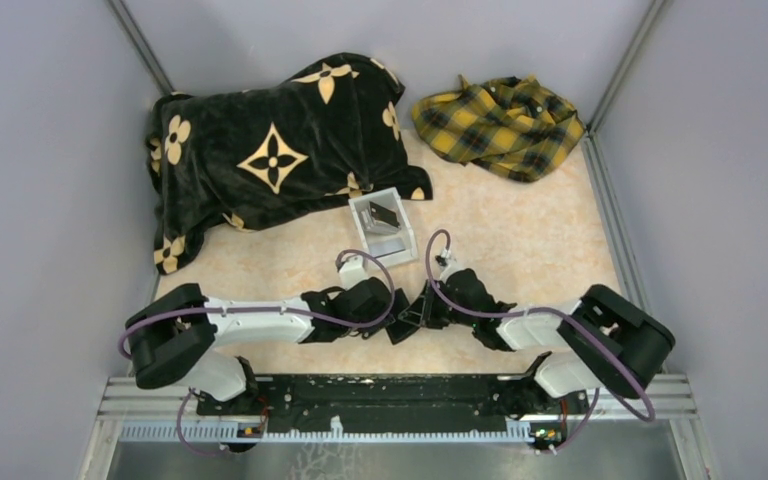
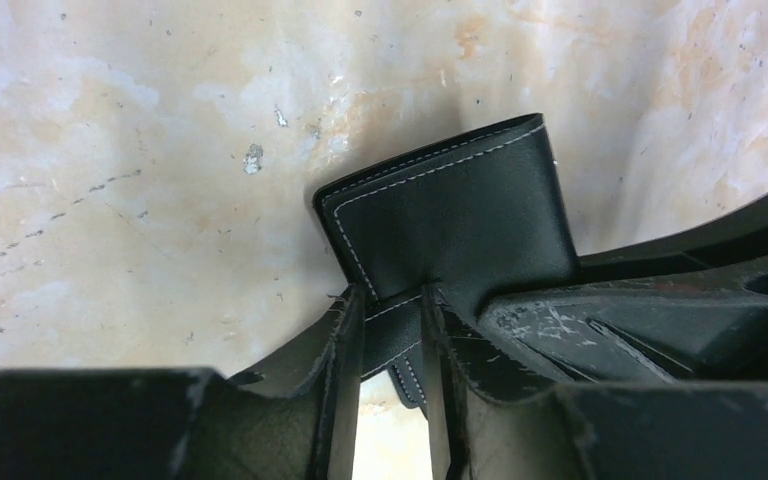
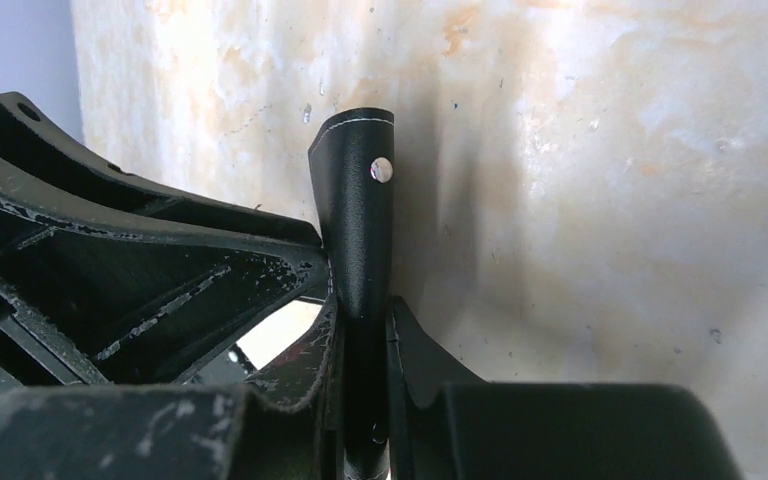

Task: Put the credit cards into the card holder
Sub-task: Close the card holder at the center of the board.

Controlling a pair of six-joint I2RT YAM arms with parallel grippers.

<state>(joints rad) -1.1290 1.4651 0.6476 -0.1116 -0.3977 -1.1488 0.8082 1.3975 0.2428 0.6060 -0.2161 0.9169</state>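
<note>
The card holder (image 2: pixel 450 215), a black wallet with white stitching, hangs just above the table between both arms. My left gripper (image 2: pixel 392 300) is opening at its lower stitched edge. My right gripper (image 3: pixel 363 315) is shut on the wallet's flap (image 3: pixel 355 220), which carries a silver snap stud. In the top view the two grippers meet at the table's middle (image 1: pixel 410 316), hiding most of the wallet. One dark credit card (image 1: pixel 384 214) leans inside the clear-white box (image 1: pixel 400 245) just beyond them. Grey cards show there too.
A black blanket with gold flower prints (image 1: pixel 270 150) lies bunched at the back left, touching the box. A yellow plaid cloth (image 1: pixel 500 125) sits at the back right. Grey walls close in both sides.
</note>
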